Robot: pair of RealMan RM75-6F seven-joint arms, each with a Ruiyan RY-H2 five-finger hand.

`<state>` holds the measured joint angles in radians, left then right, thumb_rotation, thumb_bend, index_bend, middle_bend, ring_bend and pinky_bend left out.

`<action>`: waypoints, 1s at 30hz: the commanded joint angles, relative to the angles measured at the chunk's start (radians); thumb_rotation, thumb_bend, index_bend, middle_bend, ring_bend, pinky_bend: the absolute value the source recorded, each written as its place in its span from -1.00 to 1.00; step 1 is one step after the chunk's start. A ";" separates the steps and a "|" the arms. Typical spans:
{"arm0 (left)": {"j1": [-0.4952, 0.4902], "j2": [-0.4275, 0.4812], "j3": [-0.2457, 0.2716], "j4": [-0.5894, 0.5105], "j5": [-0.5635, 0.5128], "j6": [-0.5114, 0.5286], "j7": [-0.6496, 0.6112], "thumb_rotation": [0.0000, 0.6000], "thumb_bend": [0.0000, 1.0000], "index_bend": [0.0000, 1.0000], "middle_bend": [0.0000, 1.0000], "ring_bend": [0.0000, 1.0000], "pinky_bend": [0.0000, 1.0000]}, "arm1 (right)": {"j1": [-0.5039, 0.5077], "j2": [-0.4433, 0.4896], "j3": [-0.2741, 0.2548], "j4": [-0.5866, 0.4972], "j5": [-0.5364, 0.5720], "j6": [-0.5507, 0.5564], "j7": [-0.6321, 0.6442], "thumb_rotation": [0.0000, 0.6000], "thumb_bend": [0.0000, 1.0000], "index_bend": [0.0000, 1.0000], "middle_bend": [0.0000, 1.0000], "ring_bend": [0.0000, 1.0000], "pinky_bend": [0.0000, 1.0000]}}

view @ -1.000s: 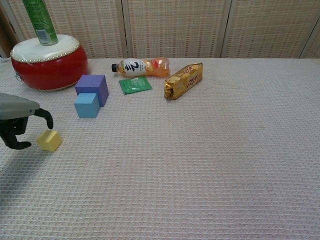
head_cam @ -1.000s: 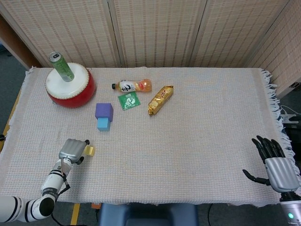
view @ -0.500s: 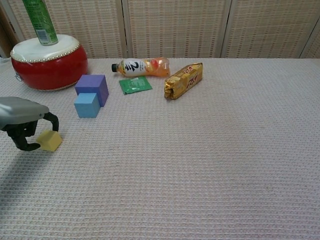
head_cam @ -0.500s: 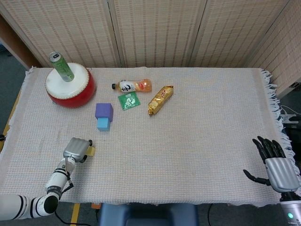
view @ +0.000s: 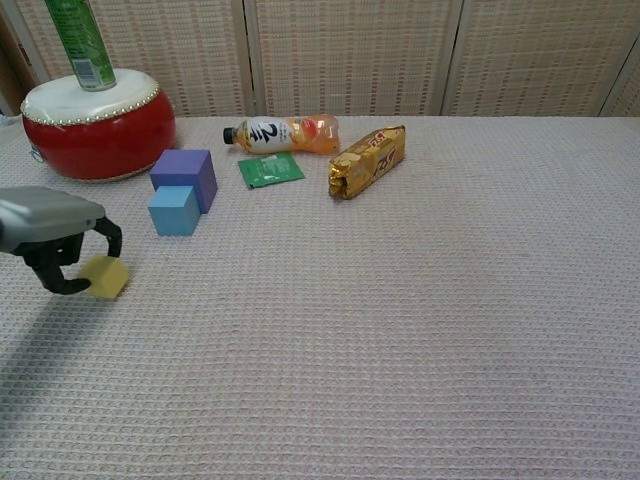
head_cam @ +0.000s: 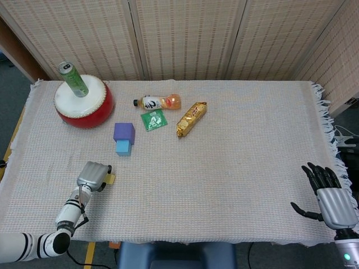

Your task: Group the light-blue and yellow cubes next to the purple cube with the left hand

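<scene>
Yellow was the colour still out of place: the yellow cube (view: 106,277) lay near the table's left front, well apart from the purple cube (view: 185,176), while the light-blue cube (view: 174,210) already sat touching the purple one. Over the last second the left hand (view: 60,238) had slid rightward until its curled fingers hooked around the yellow cube, one in front and one behind. Whether they were actually squeezing it could not be told. To judge by this, the grasp was about closing and the cube had just begun to move with the hand.

The chest view showed the fingers framing the cube from the side. The head view hid most of the cube under the hand, but alone showed the right hand (head_cam: 331,196), hovering fingers apart and empty at the table's right front.
</scene>
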<state>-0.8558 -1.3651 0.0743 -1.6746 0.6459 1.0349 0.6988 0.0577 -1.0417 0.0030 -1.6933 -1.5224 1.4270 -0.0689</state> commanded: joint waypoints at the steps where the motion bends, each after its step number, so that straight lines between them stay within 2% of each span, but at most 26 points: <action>1: 0.007 0.005 -0.021 -0.008 0.011 -0.005 -0.029 1.00 -0.20 -0.12 1.00 1.00 1.00 | 0.000 0.000 0.001 0.000 0.001 0.000 0.000 0.15 -1.00 -1.00 -1.00 -1.00 -1.00; 6: 0.001 0.004 -0.066 0.009 0.013 -0.039 -0.075 1.00 -0.20 -0.13 1.00 1.00 1.00 | 0.003 -0.001 0.001 0.001 0.005 -0.009 -0.002 0.15 -1.00 -1.00 -1.00 -1.00 -1.00; 15: -0.045 -0.083 -0.140 0.106 -0.003 -0.075 -0.077 1.00 -0.20 -0.13 1.00 1.00 1.00 | 0.009 -0.003 0.005 0.003 0.024 -0.025 -0.005 0.15 -1.00 -1.00 -1.00 -1.00 -1.00; 30: -0.078 -0.154 -0.140 0.188 -0.077 -0.083 -0.004 1.00 -0.21 -0.14 1.00 1.00 1.00 | 0.002 0.012 0.005 0.003 0.022 -0.012 0.018 0.15 -1.00 -1.00 -1.00 -1.00 -1.00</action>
<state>-0.9326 -1.5159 -0.0683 -1.4911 0.5720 0.9487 0.6897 0.0599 -1.0301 0.0083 -1.6899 -1.5005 1.4145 -0.0511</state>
